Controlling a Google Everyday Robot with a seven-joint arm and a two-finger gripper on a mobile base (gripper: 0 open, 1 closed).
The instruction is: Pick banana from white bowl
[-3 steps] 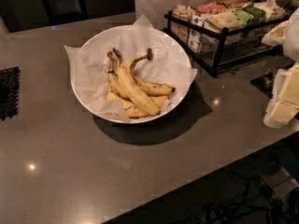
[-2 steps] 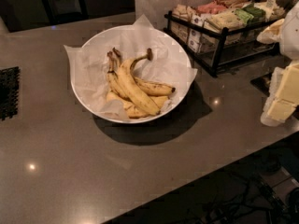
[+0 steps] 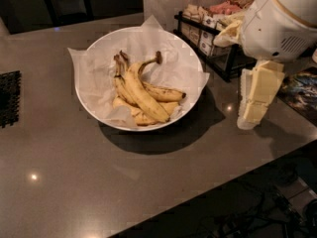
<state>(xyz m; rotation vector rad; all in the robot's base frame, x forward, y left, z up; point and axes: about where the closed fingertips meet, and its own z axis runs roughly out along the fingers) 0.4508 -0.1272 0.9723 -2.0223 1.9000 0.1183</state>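
Observation:
The white bowl lined with crinkled white paper stands on the grey counter, left of centre. Several bananas lie in it. The banana is the thick one on top, lying diagonally, with its long stem and dark knobbed end pointing to the back right. Smaller speckled bananas lie under and beside it. My gripper hangs pointing down over the counter, to the right of the bowl and outside its rim, touching no banana. The white arm housing is above it.
A black wire basket of packaged snacks stands behind the gripper at the back right. A black mat lies at the left edge. A colourful flat object lies at the far right. The counter's front edge runs diagonally below.
The gripper and arm have moved left from the right edge of the view, closer to the bowl. The bowl and bananas have not moved.

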